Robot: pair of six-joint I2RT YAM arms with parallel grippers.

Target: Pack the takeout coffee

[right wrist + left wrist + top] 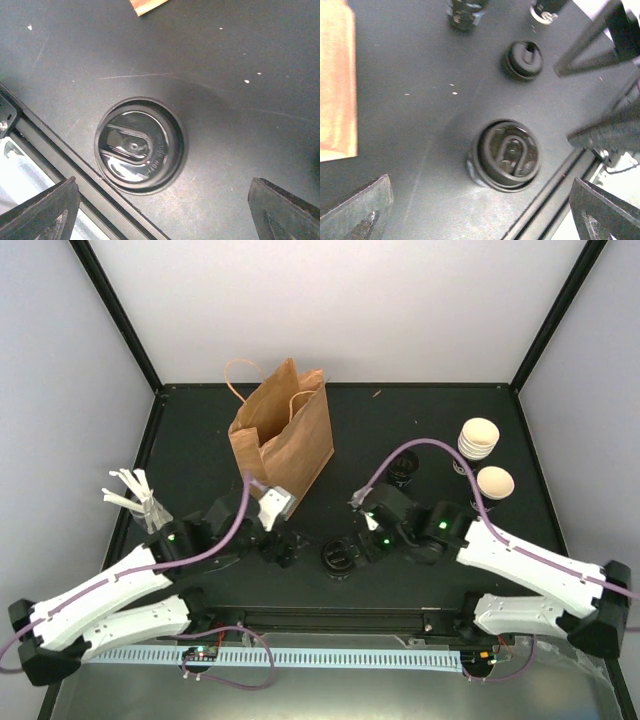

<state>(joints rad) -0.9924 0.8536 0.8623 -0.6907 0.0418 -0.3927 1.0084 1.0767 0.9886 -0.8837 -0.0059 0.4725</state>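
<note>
The takeout coffee (pixel 495 483), a cup with a black lid on, stands near the front edge of the table, between the two grippers. It is apart from both grippers. Its black lid (pixel 340 557) has a raised sip tab. My left gripper (pixel 283 545) is open just left of the lid (pixel 507 155). My right gripper (pixel 362 530) is open just right of it. In the right wrist view the lid (pixel 139 145) sits ahead of the open right gripper (pixel 160 215). Nothing is between the fingers of the left gripper (pixel 480 217).
A brown paper bag (pixel 285 430) stands open at the back left. A black cup with a dark top (pixel 405 468) stands behind my right arm. White stirrers (pixel 130 495) lie at the far left. The front rail (pixel 60 160) is close.
</note>
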